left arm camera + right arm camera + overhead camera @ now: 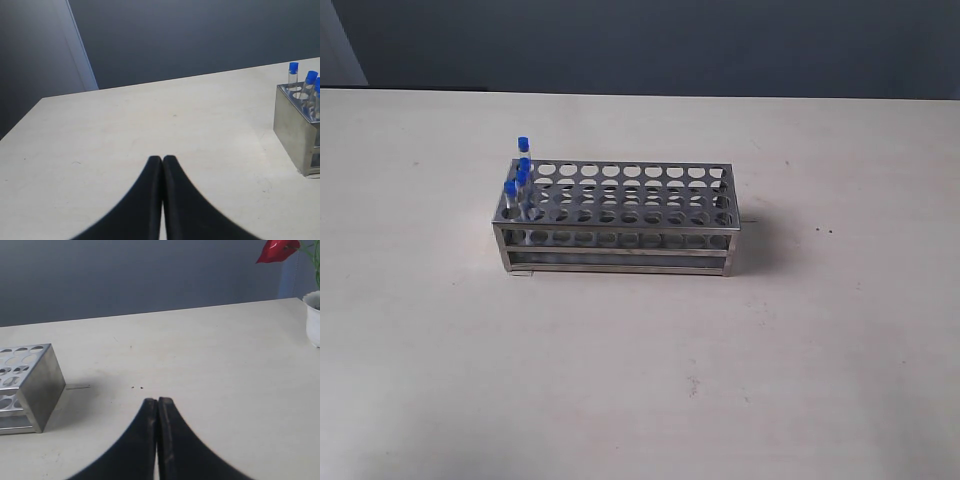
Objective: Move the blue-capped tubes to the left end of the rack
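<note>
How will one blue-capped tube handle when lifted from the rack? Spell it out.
Probably light: the blue-capped tubes are small and slim. Their clear walls look smooth, so likely slippery; the cap may grip better. The holes in the rack look wider than the tubes, so one can probably tilt or wobble while being lifted out.

Soft, even light; faint shadows; slight blur.

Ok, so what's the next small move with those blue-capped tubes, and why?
Probably just park both arms: the slim clear blue-capped tubes already stand in the leftmost holes of the shiny steel rack, and the left end effector and right end effector are both shut, empty and away from it.
</note>
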`<action>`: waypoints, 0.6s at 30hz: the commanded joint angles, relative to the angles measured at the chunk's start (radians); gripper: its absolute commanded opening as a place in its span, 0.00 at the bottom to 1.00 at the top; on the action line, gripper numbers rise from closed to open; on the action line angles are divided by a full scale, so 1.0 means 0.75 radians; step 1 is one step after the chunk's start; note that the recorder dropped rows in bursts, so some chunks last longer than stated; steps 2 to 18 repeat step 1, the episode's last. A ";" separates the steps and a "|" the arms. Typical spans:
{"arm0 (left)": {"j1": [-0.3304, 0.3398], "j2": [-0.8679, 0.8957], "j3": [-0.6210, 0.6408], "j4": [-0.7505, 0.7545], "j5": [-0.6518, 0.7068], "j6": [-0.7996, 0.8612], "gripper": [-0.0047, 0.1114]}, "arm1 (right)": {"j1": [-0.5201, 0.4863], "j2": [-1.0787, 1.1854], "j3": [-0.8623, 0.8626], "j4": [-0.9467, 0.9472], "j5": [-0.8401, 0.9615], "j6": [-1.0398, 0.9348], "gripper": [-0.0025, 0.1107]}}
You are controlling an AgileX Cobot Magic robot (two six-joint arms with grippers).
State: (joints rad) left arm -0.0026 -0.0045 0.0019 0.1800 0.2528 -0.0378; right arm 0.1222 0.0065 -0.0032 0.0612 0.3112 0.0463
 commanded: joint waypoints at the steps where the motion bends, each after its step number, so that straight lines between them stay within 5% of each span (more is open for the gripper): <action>1: -0.009 0.006 -0.003 -0.003 -0.018 -0.005 0.04 | -0.008 -0.009 0.004 0.001 -0.010 -0.002 0.02; 18: -0.009 0.006 -0.003 -0.003 -0.018 -0.005 0.04 | -0.008 -0.009 0.004 0.001 -0.010 -0.002 0.02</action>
